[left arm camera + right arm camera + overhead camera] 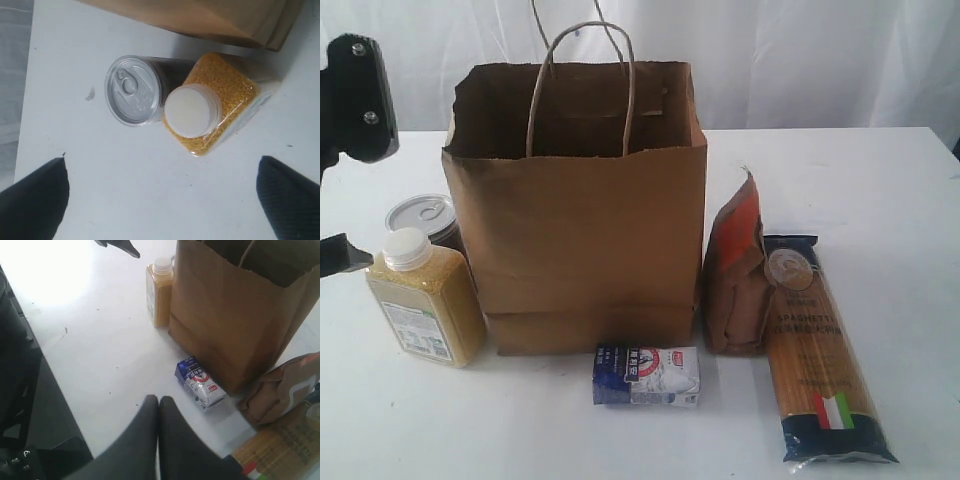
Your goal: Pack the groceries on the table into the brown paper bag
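Observation:
The brown paper bag (580, 210) stands open and upright in the middle of the table (890, 190). To its left stand the tin can (423, 214) and the yellow white-capped bottle (425, 300). In front lies the blue-white carton (647, 376). On its right are the brown-orange pouch (735, 270) and the spaghetti packet (820, 350). My left gripper (162, 200) is open above the table, short of the bottle (210, 105) and can (134, 90). My right gripper (159, 401) is shut and empty, held above the table short of the carton (200, 387). No jar shows.
The table's dark edge and base (30, 390) run beside my right gripper. A white curtain (800, 60) hangs behind the table. A tiny lump (90, 94) lies by the can. The bag's handles (582, 85) stick up over its mouth.

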Controlling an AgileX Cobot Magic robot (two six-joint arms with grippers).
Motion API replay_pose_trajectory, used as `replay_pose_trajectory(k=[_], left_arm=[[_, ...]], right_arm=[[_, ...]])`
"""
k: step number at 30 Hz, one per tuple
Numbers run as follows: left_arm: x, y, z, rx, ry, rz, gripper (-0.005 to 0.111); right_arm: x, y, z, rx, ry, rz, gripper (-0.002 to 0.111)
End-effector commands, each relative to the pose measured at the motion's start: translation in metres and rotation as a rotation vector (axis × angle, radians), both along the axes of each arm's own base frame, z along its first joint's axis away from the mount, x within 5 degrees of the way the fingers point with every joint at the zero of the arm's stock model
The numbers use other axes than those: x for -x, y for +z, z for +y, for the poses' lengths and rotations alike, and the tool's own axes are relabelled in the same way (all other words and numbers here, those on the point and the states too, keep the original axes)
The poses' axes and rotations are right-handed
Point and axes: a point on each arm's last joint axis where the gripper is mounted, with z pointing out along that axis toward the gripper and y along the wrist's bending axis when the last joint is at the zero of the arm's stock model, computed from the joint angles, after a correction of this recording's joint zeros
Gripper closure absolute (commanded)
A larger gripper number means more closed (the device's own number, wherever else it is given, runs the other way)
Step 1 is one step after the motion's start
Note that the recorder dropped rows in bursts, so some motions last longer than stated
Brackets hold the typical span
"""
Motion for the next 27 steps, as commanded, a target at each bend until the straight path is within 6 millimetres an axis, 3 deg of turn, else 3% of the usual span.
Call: replay_pose_trajectory(k=[1, 8, 18, 27], left_arm=[[0.009, -0.008, 0.003, 0.013, 0.014, 0.038, 0.004], [0.011, -0.041, 0.002, -0.052, -0.100, 0.028, 0.004], [0.007, -0.058, -0.003, -0.030, -0.172, -0.087, 0.004], [0.001, -0.076, -0.007, -0.053, -0.191, -0.052, 0.004]], right_arm=[[0.000, -0.002, 0.001, -0.006, -0.003, 0.008, 0.108], [0.000, -0.002, 0.001, -0.007, 0.000, 0.012, 0.108], [0.000, -0.001, 0.001, -0.013, -0.003, 0.006, 0.108], [-0.001, 0.000, 0.001, -0.021, -0.007, -0.002, 0.108]])
